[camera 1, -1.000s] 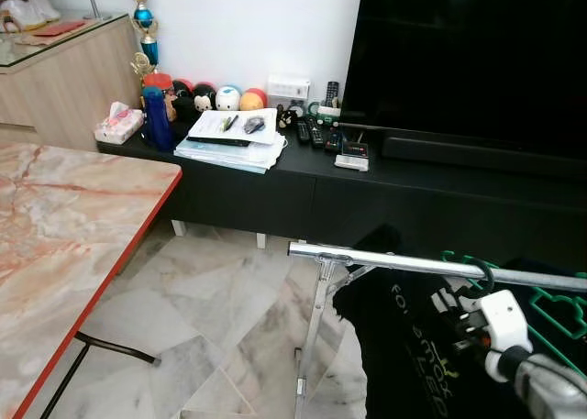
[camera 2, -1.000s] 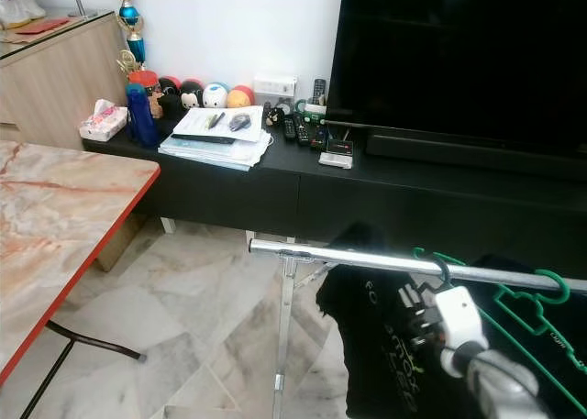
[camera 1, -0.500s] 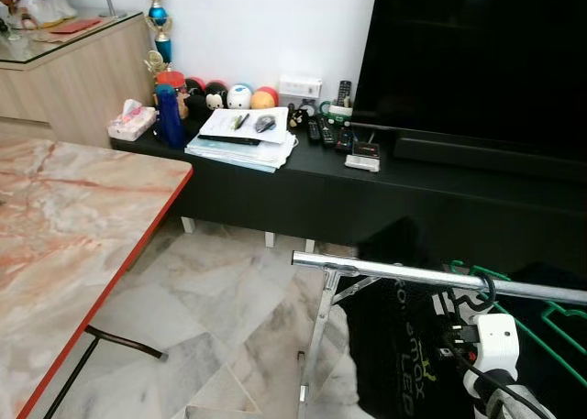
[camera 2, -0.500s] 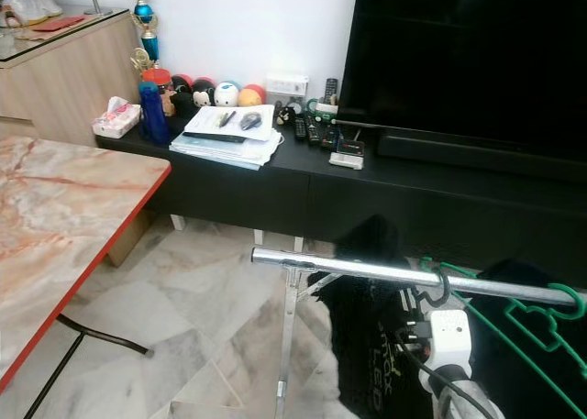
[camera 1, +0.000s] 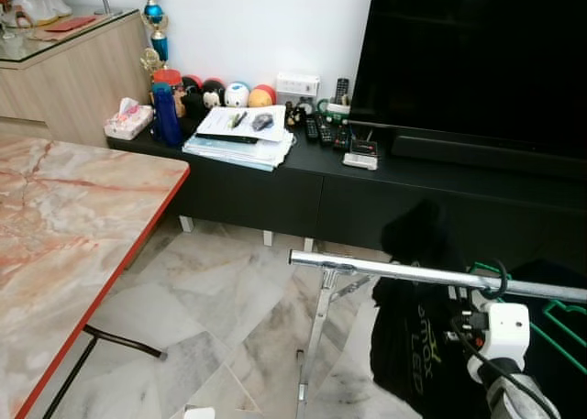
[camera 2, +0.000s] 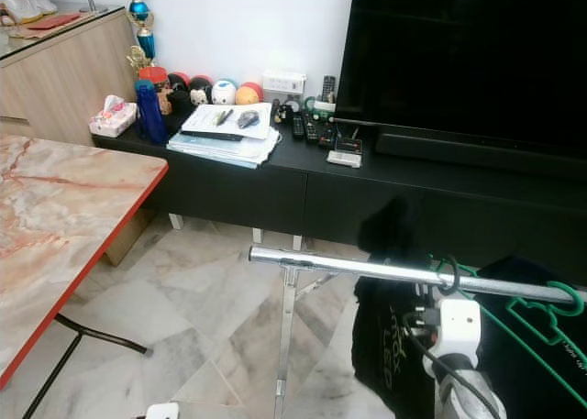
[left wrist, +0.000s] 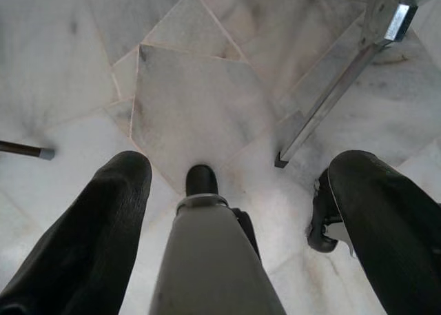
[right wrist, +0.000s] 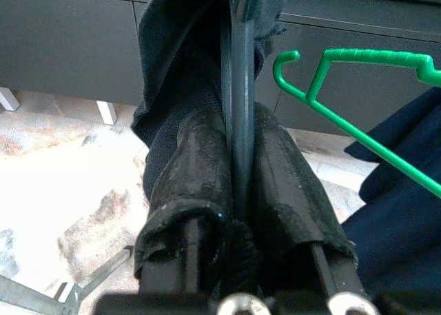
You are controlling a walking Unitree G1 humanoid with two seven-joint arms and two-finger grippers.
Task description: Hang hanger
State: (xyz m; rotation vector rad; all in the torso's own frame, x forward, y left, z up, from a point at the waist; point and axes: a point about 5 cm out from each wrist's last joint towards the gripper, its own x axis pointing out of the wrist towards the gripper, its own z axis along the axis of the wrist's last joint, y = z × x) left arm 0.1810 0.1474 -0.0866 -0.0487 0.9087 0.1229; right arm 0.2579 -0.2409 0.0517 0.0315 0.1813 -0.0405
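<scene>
A silver clothes rail [camera 1: 385, 270] crosses the lower right of the eye views. The dark hook [camera 1: 496, 280] of a dark hanger curls over this rail. A black printed garment [camera 1: 413, 346] hangs from the hanger below the rail. My right gripper [camera 1: 461, 322] is just under the rail by the hook. In the right wrist view my right gripper [right wrist: 238, 163] is shut on the dark hanger's bar [right wrist: 238, 101]. My left gripper [left wrist: 238, 167] hangs open over the marble floor.
Green hangers [camera 1: 561, 314] with dark clothes hang further right on the rail. The rack's metal leg [camera 1: 316, 336] stands on the floor. A marble table with a red edge [camera 1: 83, 226] is on the left. A black TV cabinet [camera 1: 303, 176] and a TV [camera 1: 477, 52] are behind.
The dark hanger's hook and the black garment have shifted a little to the right along the rail, with my right gripper. The head camera has moved slightly.
</scene>
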